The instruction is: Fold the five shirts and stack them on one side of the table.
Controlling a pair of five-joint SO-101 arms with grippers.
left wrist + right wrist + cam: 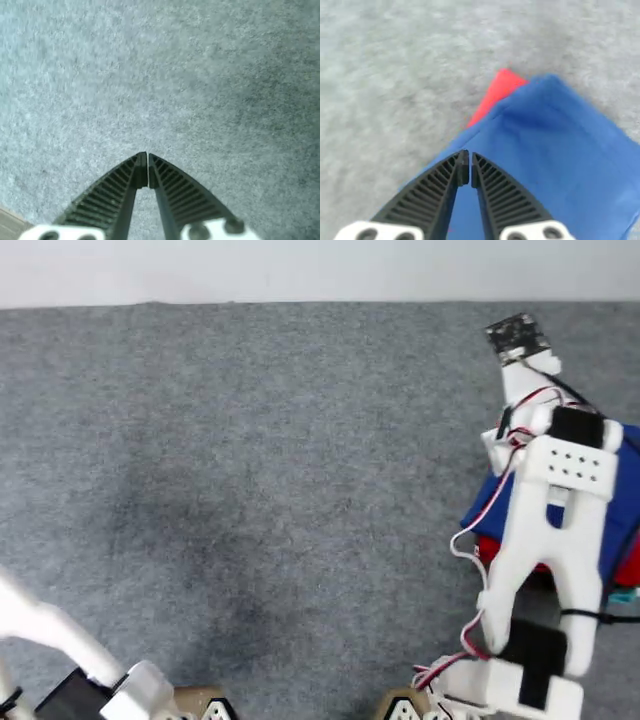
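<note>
With both jaws closed on nothing, your left gripper [148,159] over bare table [250,490] and your right gripper [470,156] low over the blue shirt [560,150] topping the red shirt [497,92] on the table's right side, a careless sweep could snag the cloth and undo those folds.

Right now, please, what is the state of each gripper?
Left gripper: closed, empty, over the grey table.
Right gripper: closed, holding nothing, over the blue shirt.
</note>
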